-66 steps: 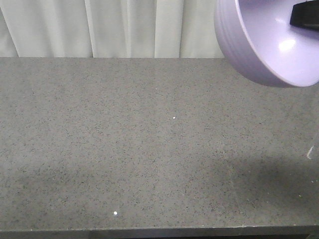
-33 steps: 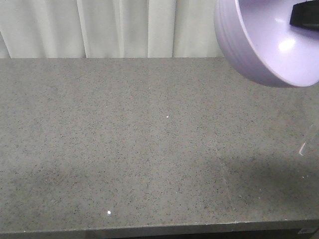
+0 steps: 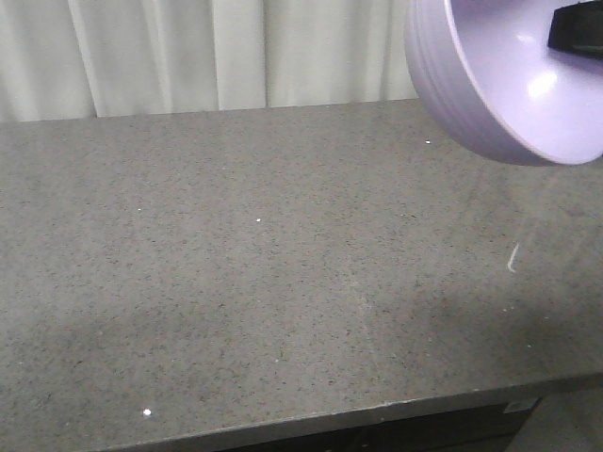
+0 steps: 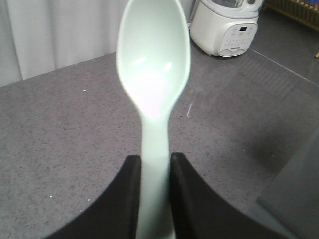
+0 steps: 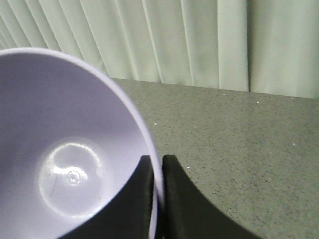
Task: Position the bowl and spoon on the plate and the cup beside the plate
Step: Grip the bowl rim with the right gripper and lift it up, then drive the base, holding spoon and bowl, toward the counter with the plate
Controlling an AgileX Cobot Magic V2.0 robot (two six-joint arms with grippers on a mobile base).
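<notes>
Counter (image 3: pixel 236 282) of grey speckled stone is filling most of the front view, from the left edge to the right edge. Behind it, a pale curtain (image 3: pixel 236 47) is hanging in folds along the top of the frame.

The bowl (image 3: pixel 490 85) is hanging in the air at the upper right of the front view, tilted, with its open side turning to the right. It is not touching the counter. In the right wrist view the bowl is taking the lower left of the frame. The right gripper (image 5: pixel 157 164) is pinching its rim at the lower centre, one dark finger (image 5: pixel 134 199) inside the bowl and the other outside, nearly closed on the thin wall.

A white appliance (image 4: pixel 227 27) is standing on the counter at the upper right of the left wrist view.

The spoon (image 4: pixel 153 59) is rising in the centre of that view, its head up and its hollow side facing the camera, above the counter. The left gripper (image 4: pixel 155 164) is clamping the flat handle between its two black fingers, closed tight on it.
</notes>
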